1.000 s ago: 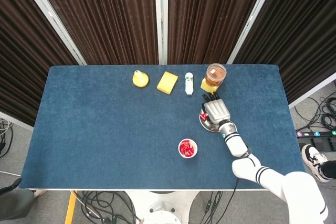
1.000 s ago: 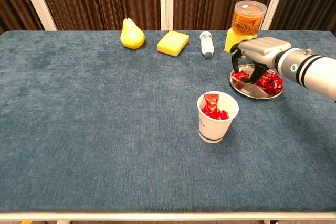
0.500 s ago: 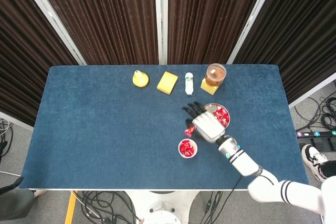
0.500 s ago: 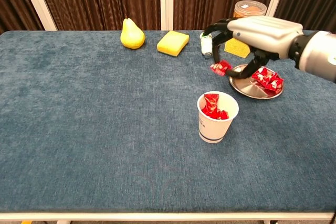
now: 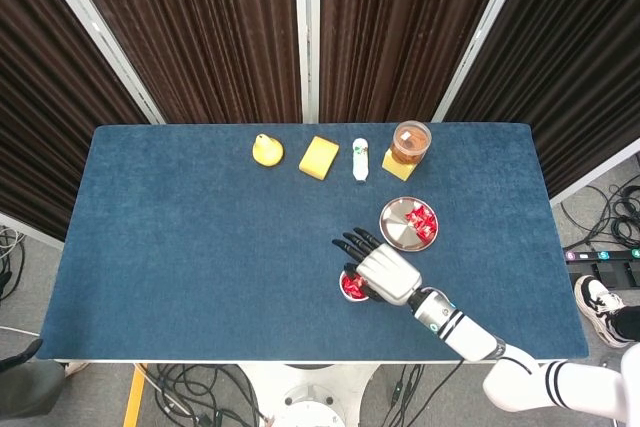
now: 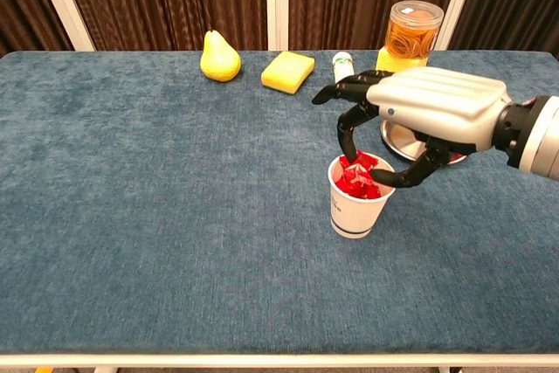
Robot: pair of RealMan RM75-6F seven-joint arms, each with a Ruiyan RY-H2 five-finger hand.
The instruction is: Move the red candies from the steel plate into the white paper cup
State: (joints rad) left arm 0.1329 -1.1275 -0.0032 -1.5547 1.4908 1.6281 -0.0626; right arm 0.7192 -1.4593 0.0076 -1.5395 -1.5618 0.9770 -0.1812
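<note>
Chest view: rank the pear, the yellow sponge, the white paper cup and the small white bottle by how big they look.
1. white paper cup, though it is nearest the camera
2. pear and yellow sponge, too alike to separate
3. small white bottle, partly hidden by the right hand

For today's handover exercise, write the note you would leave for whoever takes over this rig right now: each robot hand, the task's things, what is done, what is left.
Right robot hand: over the white paper cup, fingertips at its mouth on a red candy; whether it is released, I cannot tell.
Left robot hand: only its fingertips in view, at the left edge of the head view.
Cup holds several red candies.
Steel plate, beyond the cup: some candies remain.
Left: finish this drop, then move the rest.
</note>
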